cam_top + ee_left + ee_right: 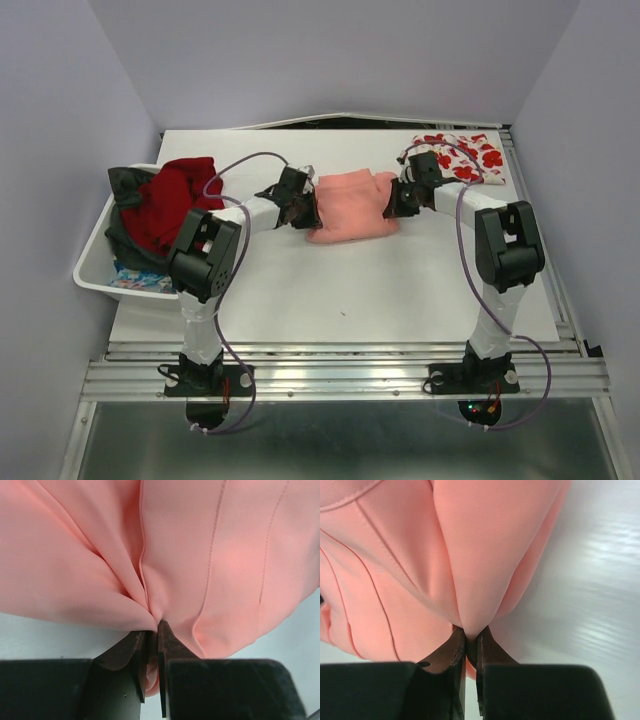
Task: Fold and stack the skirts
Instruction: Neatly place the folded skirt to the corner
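A salmon-pink pleated skirt (350,205) lies folded in the middle of the white table (330,290). My left gripper (306,207) is shut on its left edge; in the left wrist view the pink cloth (200,555) is pinched between the dark fingers (172,645). My right gripper (393,200) is shut on the skirt's right edge, and in the right wrist view the pink fold (470,555) runs down into the closed fingers (487,647). A white skirt with red flower print (462,155) lies at the far right corner of the table.
A white bin (100,265) stands at the table's left edge, holding a red garment (175,200), dark green cloth (125,190) and a blue-patterned piece (135,278). Grey walls close in the back and both sides.
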Controlling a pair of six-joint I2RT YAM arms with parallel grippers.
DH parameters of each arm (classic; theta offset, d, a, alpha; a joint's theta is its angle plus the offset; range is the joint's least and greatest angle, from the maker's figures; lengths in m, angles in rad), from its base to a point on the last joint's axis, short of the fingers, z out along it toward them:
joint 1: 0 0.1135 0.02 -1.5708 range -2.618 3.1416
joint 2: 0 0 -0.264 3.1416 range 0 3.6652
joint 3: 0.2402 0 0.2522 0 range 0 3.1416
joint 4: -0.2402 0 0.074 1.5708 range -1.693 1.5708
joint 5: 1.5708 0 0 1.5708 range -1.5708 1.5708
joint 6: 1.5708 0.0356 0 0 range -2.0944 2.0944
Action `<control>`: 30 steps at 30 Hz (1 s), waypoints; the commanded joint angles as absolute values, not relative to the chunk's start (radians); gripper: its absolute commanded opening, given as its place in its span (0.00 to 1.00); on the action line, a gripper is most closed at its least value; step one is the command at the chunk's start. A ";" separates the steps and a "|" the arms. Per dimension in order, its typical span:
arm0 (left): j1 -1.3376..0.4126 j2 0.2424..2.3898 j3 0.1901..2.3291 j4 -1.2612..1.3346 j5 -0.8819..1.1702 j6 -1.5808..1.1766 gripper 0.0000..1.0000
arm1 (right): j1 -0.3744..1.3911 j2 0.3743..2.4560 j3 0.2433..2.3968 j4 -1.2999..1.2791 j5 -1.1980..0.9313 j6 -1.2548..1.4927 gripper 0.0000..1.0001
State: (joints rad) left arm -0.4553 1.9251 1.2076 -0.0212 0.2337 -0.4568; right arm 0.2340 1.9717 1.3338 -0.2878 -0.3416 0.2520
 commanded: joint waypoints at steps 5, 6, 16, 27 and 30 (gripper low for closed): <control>-0.563 2.058 1.518 -0.006 0.106 -0.393 0.00 | 0.222 1.922 1.465 -0.290 -0.019 0.031 0.00; -0.568 2.103 1.588 0.018 0.098 -0.391 0.00 | 0.212 1.922 1.482 -0.284 -0.005 0.020 0.01; -0.600 2.243 1.844 0.187 0.075 -0.351 0.00 | 0.108 1.934 1.626 -0.201 0.092 -0.071 0.01; -0.641 2.520 2.268 0.421 0.181 -0.337 0.00 | -0.049 1.968 1.739 -0.114 0.118 -0.092 0.01; -0.670 2.604 2.379 0.517 0.153 -0.322 0.00 | -0.104 1.993 1.755 -0.086 0.133 -0.101 0.01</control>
